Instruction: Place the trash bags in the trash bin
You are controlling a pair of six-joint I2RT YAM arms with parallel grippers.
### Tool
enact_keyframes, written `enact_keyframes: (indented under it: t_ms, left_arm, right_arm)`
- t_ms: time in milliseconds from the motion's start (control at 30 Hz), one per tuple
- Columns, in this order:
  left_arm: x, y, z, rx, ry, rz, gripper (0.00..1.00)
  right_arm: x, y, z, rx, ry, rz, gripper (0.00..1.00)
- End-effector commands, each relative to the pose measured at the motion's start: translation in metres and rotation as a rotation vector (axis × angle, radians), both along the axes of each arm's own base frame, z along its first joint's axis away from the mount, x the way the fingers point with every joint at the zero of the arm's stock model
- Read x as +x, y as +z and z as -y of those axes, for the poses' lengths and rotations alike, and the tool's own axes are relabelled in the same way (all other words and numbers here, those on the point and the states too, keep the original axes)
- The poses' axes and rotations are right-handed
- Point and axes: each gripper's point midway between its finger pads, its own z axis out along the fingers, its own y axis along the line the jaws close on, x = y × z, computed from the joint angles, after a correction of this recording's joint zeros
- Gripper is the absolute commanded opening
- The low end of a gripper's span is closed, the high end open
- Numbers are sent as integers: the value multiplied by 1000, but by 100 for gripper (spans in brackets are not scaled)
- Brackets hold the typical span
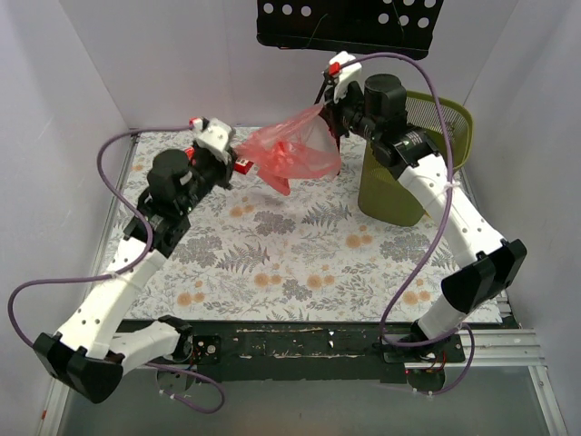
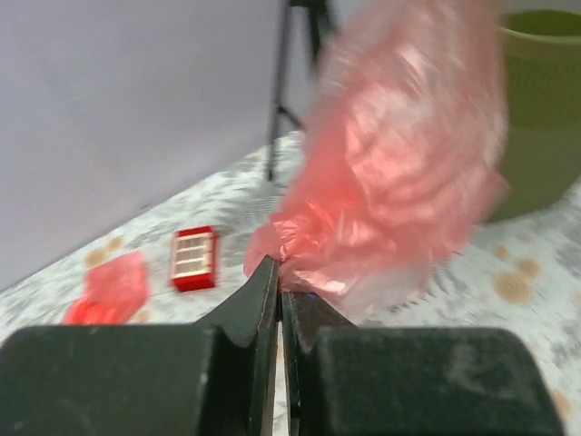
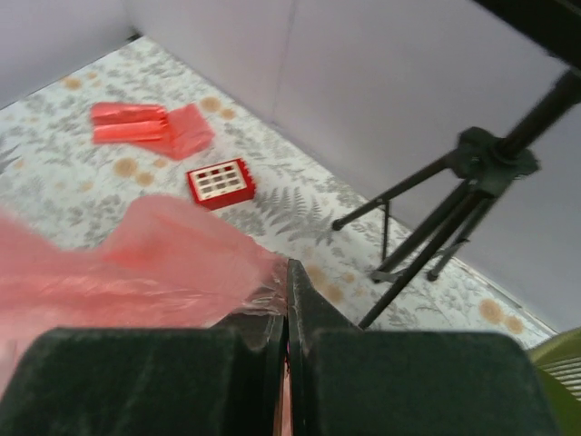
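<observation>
One trash bag (image 1: 295, 150) hangs in the air, stretched between the two arms. It is well above the flowered table (image 1: 272, 263) and just to the left of the trash bin (image 1: 392, 195).

The right gripper (image 1: 329, 102) pinches the bag's upper corner, with its jaws pressed together on the thin film, and stands higher and closer to the bin. The left gripper (image 2: 277, 272) is also clamped, on the lower bunched edge. Its wrist view shows the fingertips meeting with wrinkled red plastic between them.

I judge that the two-point hold is meant to keep the soft film spread and off the table (a loose bag would sag and catch on the rim), so that it can be carried over the bin's open mouth. The bag is not yet over the bin, and the carry to the right is the step that remains.

More folded trash bags (image 3: 150, 127) lie flat on the table near the back wall, just beside a small red box (image 3: 220, 180). A dark tripod (image 3: 436, 227) stands behind, near the bin.
</observation>
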Motion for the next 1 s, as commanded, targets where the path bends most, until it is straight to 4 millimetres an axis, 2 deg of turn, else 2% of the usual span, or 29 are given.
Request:
enact_keyframes:
  t_ms: [0, 33, 100, 133, 167, 200, 233, 267, 300, 333, 367, 433, 467, 500, 567, 633, 667, 700, 733, 800, 833, 867, 900, 933, 967]
  left_arm:
    - [51, 28, -71, -10, 357, -73, 0]
    - [61, 40, -81, -11, 389, -68, 0]
    - [74, 60, -81, 7, 375, -56, 0]
    - [76, 54, -77, 42, 338, -73, 0]
    - [71, 36, -65, 101, 248, -110, 0]
    - [62, 11, -57, 145, 178, -171, 0]
    - [51, -22, -54, 169, 144, -267, 0]
    - [36, -61, -55, 188, 131, -371, 0]
    - [19, -90, -53, 210, 90, -459, 0]
    - [-2, -116, -52, 245, 35, -551, 0]
    - [-19, -135, -53, 265, 2, -622, 0]
    - [-36, -157, -61, 283, 31, -706, 0]
    - [-36, -159, -65, 287, 49, -703, 0]
    - [-34, -158, -68, 295, 65, -689, 0]
    - [-14, -143, -77, 308, 141, -622, 0]
    - [20, -115, -97, 334, 272, -535, 0]
    - [43, -92, -112, 322, 363, -469, 0]
    - [65, -59, -130, 290, 460, -389, 0]
    - [87, -13, -145, 241, 562, -282, 0]
    - [108, 90, -161, 143, 682, -57, 0]
    - [109, 142, -168, 88, 727, 65, 0]
    - [100, 199, -175, 17, 764, 198, 0]
    - [87, 246, -180, -35, 780, 326, 0]
    - [68, 290, -182, -88, 773, 457, 0]
    - [48, 321, -180, -129, 738, 560, 0]
  right_arm:
    - [-73, 28, -29, 9, 237, 36, 1]
    - [-86, 28, -34, 25, 271, 19, 1]
    - [-94, 25, -40, 65, 288, -34, 1]
    - [-91, 23, -39, 101, 252, -69, 1]
    - [-86, 13, -39, 135, 208, -131, 1]
    - [-82, -6, -38, 124, 182, -173, 1]
    - [-77, -22, -39, 119, 161, -197, 1]
    - [-74, -36, -39, 109, 145, -217, 1]
    - [-69, -49, -41, 94, 138, -240, 1]
    - [-65, -64, -46, 74, 145, -270, 1]
    - [-61, -77, -51, 54, 147, -302, 1]
    - [-51, -101, -61, 25, 151, -371, 1]
    - [-46, -114, -68, 19, 160, -403, 1]
    - [-41, -123, -75, 15, 172, -420, 1]
    - [-26, -124, -95, 32, 214, -407, 1]
    - [-2, -103, -116, 51, 252, -336, 1]
    - [14, -82, -128, 74, 266, -274, 1]
    - [25, -54, -139, 107, 290, -197, 1]
    - [38, -3, -149, 175, 310, -49, 1]
    - [39, 90, -144, 293, 294, 251, 1]
    - [25, 142, -135, 365, 286, 420, 1]
    - [6, 181, -125, 426, 274, 565, 1]
    - [-20, 218, -111, 455, 261, 710, 1]
    - [-47, 246, -104, 458, 251, 849, 1]
    - [-70, 265, -101, 455, 243, 950, 1]
